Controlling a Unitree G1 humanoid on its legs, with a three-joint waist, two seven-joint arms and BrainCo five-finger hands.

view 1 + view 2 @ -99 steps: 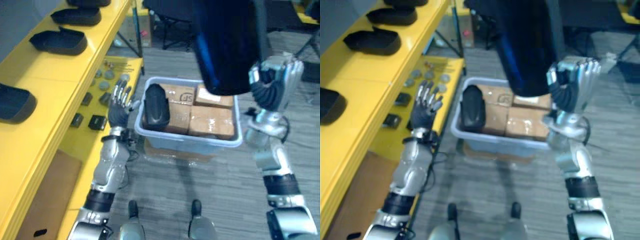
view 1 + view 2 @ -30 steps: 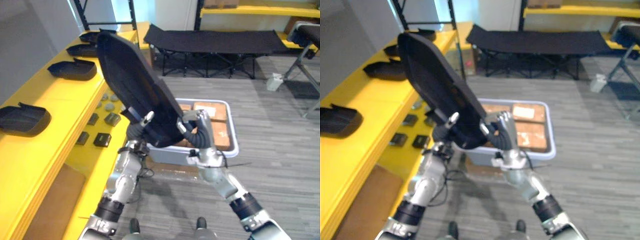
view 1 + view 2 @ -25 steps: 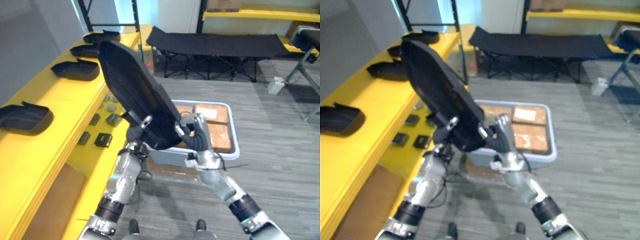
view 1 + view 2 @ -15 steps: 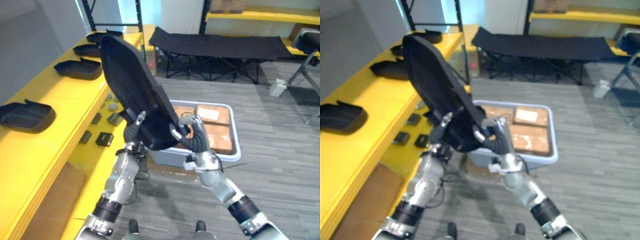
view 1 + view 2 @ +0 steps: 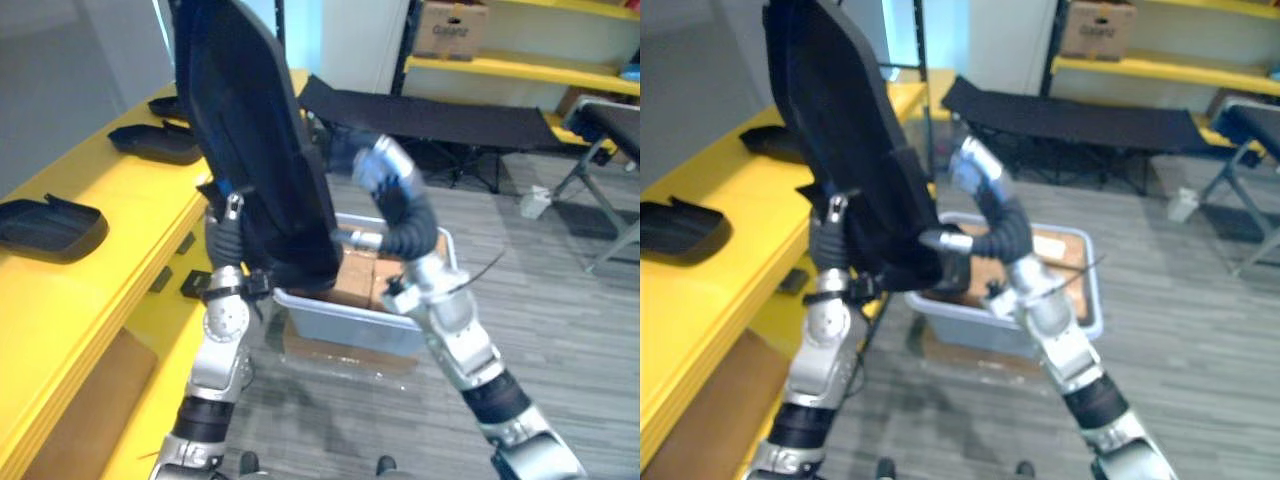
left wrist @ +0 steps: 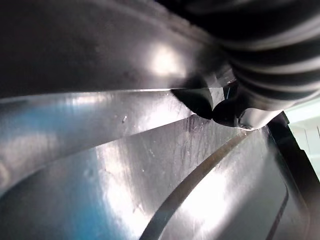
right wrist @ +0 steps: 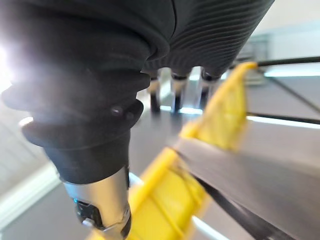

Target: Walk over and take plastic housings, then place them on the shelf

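Raises the plastic housing (image 5: 250,130) higher than half a second back and tips it closer to upright, top end now cut off by the upper edge of both eye views. Swings the head camera up too, so takes in more of the far room. Carries the housing in the air with the left hand, beside the yellow shelf (image 5: 90,280), not on it yet. Sets the right hand (image 5: 400,215) at the housing's right edge: fingers (image 7: 175,95) straight per the right wrist view, curled round nothing, thumb tip clear of the black shell. Tucks the left hand (image 5: 228,230) against the housing's lower left, hard up on its glossy inner face per the left wrist view; can't tell that grip from here. Leaves the grey bin (image 5: 350,318) low down, below and behind the housing, brown cardboard boxes (image 5: 355,278) inside. Shows three more pieces lying on the shelf top, one near housing (image 5: 50,228) and two farther back. Also shows small dark parts (image 5: 193,285) on the lower shelf level, a black folding cot (image 5: 450,118) beyond the bin, and a lone carton (image 5: 448,28) on a far yellow rack (image 5: 520,68).
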